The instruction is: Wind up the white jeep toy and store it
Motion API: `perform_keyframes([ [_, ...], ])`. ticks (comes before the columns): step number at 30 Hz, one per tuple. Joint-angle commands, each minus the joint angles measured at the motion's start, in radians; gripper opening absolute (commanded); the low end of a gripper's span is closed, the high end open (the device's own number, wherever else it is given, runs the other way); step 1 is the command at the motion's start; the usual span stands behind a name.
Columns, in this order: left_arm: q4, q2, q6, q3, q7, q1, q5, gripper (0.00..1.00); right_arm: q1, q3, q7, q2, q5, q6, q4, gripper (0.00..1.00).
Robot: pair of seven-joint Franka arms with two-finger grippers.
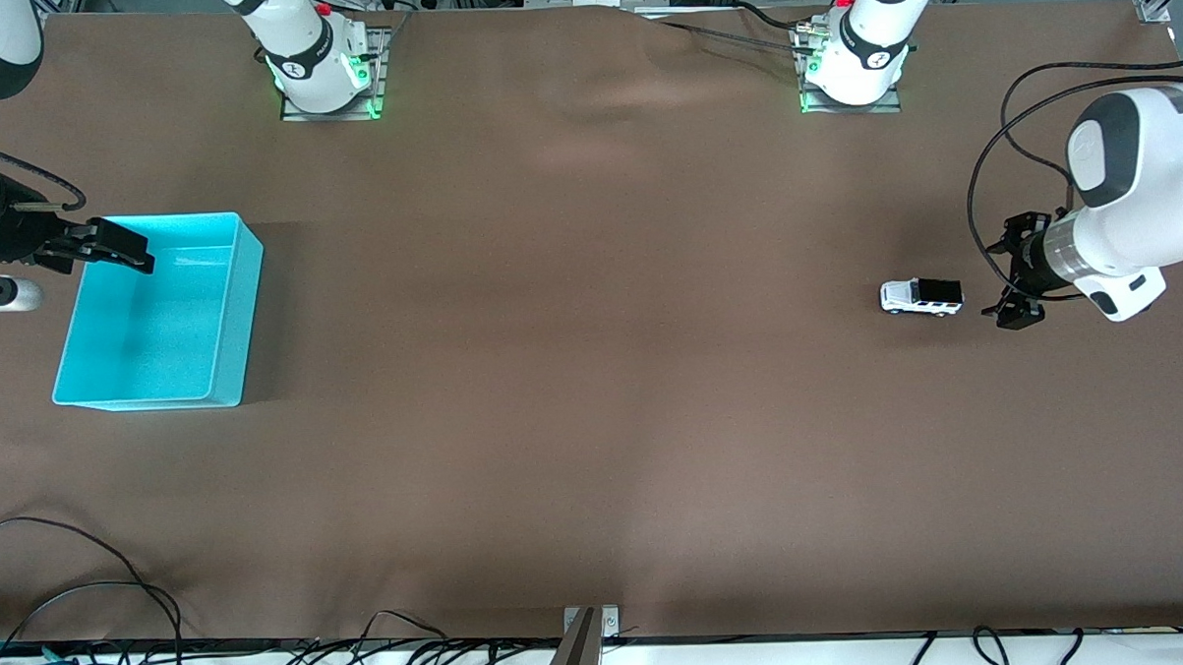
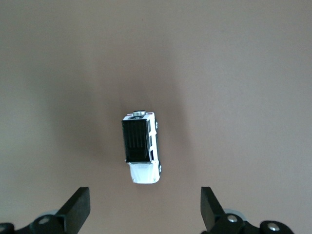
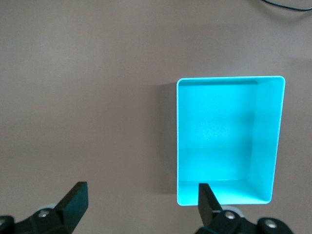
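Note:
The white jeep toy [image 1: 921, 296], with a black roof, stands on the brown table toward the left arm's end. It also shows in the left wrist view [image 2: 141, 147]. My left gripper [image 1: 1014, 270] is open and empty, beside the jeep and apart from it; in the left wrist view [image 2: 144, 210] its fingers stand wide with the jeep between and ahead of them. My right gripper [image 1: 106, 248] is open and empty over the rim of the empty turquoise bin [image 1: 232, 316], which also shows in the right wrist view [image 3: 265, 141].
Cables [image 1: 69, 587] lie along the table edge nearest the front camera. The arm bases [image 1: 325, 86] stand at the farthest edge.

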Motion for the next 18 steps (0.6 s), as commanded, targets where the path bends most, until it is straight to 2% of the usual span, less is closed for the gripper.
perform_keyframes([
  [1,-0.16,-0.025,0.174,-0.005,-0.096,0.011,0.009,1.0,-0.001,-0.002,0.001,0.011,0.019,-0.003,0.023,1.0],
  [5,-0.244,-0.022,0.296,-0.005,-0.121,0.011,0.009,1.0,-0.001,-0.002,0.001,0.011,0.019,-0.003,0.023,1.0],
  [10,-0.278,-0.005,0.348,-0.005,-0.132,0.014,0.007,1.0,-0.001,-0.002,0.001,0.011,0.019,-0.003,0.023,1.0],
  [18,-0.358,0.042,0.52,-0.006,-0.138,0.027,0.007,1.0,-0.001,-0.002,0.001,0.011,0.019,-0.003,0.023,1.0],
])
